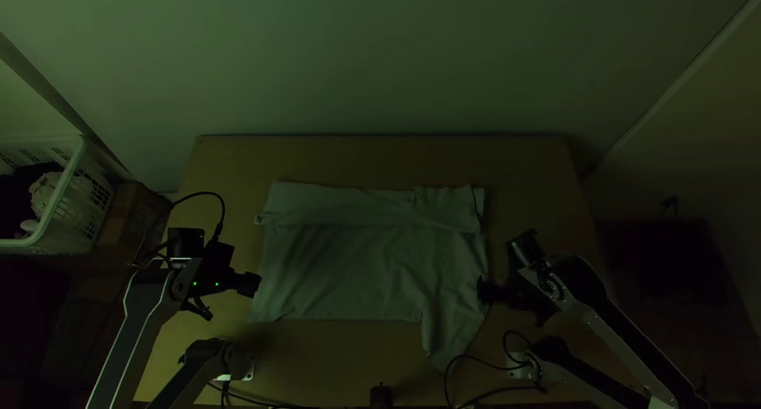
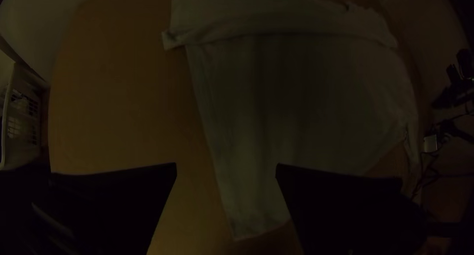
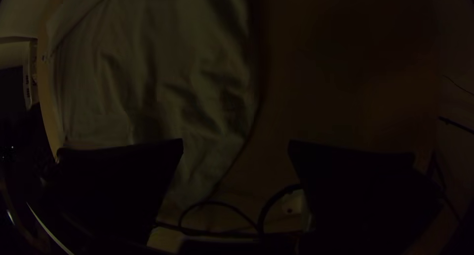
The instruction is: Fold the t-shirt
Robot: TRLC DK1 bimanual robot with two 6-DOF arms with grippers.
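A pale t-shirt [image 1: 357,266] lies spread on the table, its far edge folded over in a long band; one sleeve points toward the near edge at the right. My left gripper [image 1: 252,285] is at the shirt's near left corner. In the left wrist view the open left gripper [image 2: 226,168] has the shirt's corner [image 2: 252,210] between and beyond its fingers. At the shirt's right side stands my right gripper [image 1: 482,290]. The right wrist view has the right gripper [image 3: 236,145] open, with the sleeve [image 3: 197,161] and bare wood between its fingers.
A white basket [image 1: 59,211] holding cloth stands left of the table [image 1: 380,159]. Black cables [image 1: 476,369] lie at the near right, close to the sleeve. A small dark object [image 1: 380,395] sits at the near edge.
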